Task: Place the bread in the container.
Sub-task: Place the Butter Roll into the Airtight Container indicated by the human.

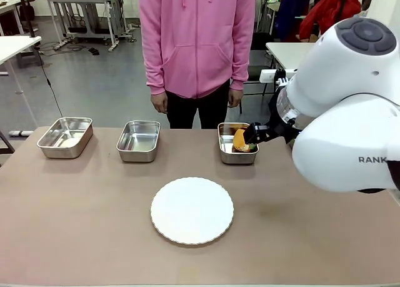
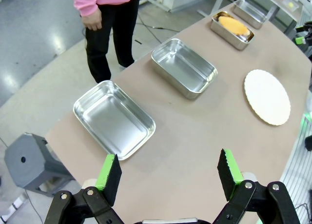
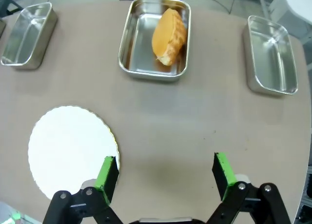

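The golden-brown bread [image 3: 169, 36] lies inside a shallow steel container [image 3: 130, 48], tilted against its right wall. In the front view the bread [image 1: 240, 140] rests in the rightmost visible container [image 1: 223, 146], just in front of the person. My right gripper [image 3: 163, 173] hovers open and empty near that container. Its black fingers [image 1: 257, 134] reach in from the right beside the container. My left gripper [image 2: 168, 173] is open and empty above the table's left end. From there the bread [image 2: 233, 25] looks small and far off.
A round white plate [image 1: 192, 210] sits mid-table. Two empty steel trays [image 1: 65, 137] [image 1: 139, 140] stand along the far edge to the left, and a fourth tray [image 3: 271, 55] lies beyond the filled one. A person in a pink hoodie [image 1: 197, 37] stands at the far side, hands down.
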Available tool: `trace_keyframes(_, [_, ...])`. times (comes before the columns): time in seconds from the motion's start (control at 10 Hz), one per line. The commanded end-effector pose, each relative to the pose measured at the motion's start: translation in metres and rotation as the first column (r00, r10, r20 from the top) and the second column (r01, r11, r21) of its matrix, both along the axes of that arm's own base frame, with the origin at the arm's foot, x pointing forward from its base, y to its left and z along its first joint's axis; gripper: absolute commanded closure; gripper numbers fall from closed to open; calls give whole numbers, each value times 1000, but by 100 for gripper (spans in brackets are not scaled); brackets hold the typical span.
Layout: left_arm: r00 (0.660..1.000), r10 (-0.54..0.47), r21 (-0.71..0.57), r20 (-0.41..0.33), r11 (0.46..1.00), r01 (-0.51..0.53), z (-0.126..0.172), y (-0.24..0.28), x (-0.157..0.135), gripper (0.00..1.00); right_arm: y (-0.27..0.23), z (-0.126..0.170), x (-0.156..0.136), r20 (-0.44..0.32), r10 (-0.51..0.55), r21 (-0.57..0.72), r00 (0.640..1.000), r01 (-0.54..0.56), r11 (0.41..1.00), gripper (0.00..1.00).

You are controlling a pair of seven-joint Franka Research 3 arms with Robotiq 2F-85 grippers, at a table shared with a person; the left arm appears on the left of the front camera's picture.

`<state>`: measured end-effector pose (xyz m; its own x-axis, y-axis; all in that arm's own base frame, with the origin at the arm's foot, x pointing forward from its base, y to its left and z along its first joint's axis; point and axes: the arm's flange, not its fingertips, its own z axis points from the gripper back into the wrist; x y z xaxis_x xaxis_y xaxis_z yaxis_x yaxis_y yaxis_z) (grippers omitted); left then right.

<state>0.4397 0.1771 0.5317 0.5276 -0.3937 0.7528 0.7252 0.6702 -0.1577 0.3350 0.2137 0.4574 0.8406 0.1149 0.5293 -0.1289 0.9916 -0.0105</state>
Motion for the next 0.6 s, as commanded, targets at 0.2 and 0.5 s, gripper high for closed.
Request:
trace_keyframes(0.2, [1000, -5, -8, 9, 1000, 5, 1, -2, -1, 0, 1, 0, -1, 11, -16, -12, 1000, 17, 1000, 0])
trace_keyframes(0.5, [1000, -5, -8, 9, 1000, 5, 1, -2, -1, 0, 1, 0, -1, 11, -16, -12, 1000, 17, 1000, 0])
